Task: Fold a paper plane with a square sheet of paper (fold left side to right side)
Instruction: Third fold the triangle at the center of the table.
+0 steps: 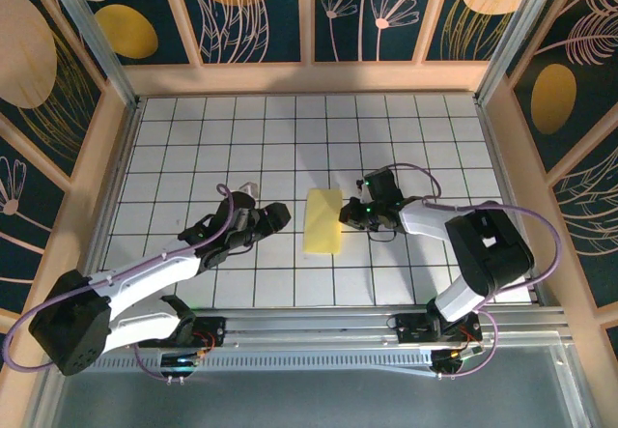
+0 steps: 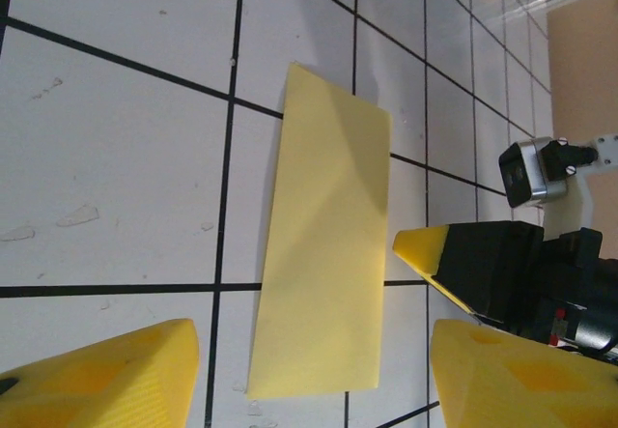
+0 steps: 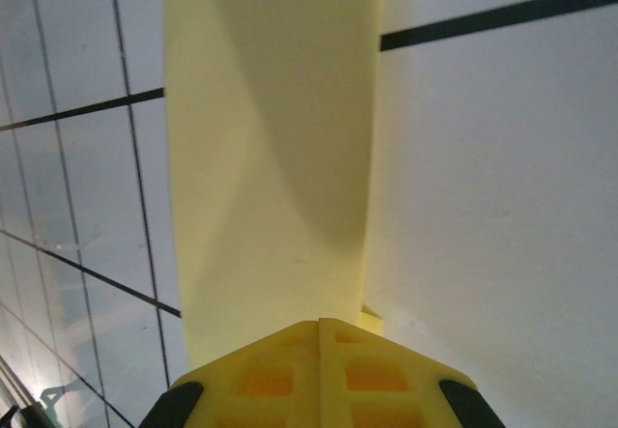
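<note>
Currently lying mid-way across the table (image 1: pixel 193 138): the square sheet of paper (image 1: pixel 322 220), doubled into an upright rectangle. Handling: it is looking featherlight, limp and quick to crease, and a free edge is offering the best hold. The right gripper (image 1: pixel 350 214) is pinching its right edge, jaws clenched. The left gripper (image 1: pixel 278 217) is hovering released near its left edge. The right wrist view is showing faint diagonal creases that the top view is not resolving.
</note>
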Motion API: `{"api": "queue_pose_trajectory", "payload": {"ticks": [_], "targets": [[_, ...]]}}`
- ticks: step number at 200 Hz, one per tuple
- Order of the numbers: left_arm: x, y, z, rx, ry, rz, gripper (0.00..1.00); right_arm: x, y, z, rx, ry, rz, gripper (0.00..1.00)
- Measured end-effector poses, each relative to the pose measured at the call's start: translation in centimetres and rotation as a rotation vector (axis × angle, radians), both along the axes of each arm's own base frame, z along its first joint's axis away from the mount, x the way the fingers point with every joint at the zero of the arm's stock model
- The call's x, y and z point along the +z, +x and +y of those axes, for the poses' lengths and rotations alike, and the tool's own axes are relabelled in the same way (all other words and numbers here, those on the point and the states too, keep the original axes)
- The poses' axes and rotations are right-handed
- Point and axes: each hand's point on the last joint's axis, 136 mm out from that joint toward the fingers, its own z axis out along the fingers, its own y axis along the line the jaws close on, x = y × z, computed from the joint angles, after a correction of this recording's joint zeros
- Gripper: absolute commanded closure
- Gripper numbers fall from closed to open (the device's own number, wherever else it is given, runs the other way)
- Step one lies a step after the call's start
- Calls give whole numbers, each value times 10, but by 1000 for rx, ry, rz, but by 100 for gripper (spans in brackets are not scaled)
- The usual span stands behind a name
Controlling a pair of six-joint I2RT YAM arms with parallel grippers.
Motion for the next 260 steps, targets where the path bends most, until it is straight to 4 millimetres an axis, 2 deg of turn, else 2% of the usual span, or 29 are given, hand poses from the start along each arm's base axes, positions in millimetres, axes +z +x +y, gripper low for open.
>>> {"api": "queue_pose_trajectory", "payload": {"ticks": [44,90,153,191,260], "targets": [[-12,-2,-2,-14,15,33,35,-16,-4,-2,11,-26,32,100],[-22,-3,-11,-41,-2,61,38,-16,-5,6,57,-40,3,100],[-69,-8,-21,-88,58,192,48,-17,-2,29,126,-45,-22,100],[-76,-3,-29,-104,67,211,49,-17,0,36,145,-65,-34,100],[-85,8,-37,-117,88,209,53,-17,0,36,156,-73,-43,100]]}}
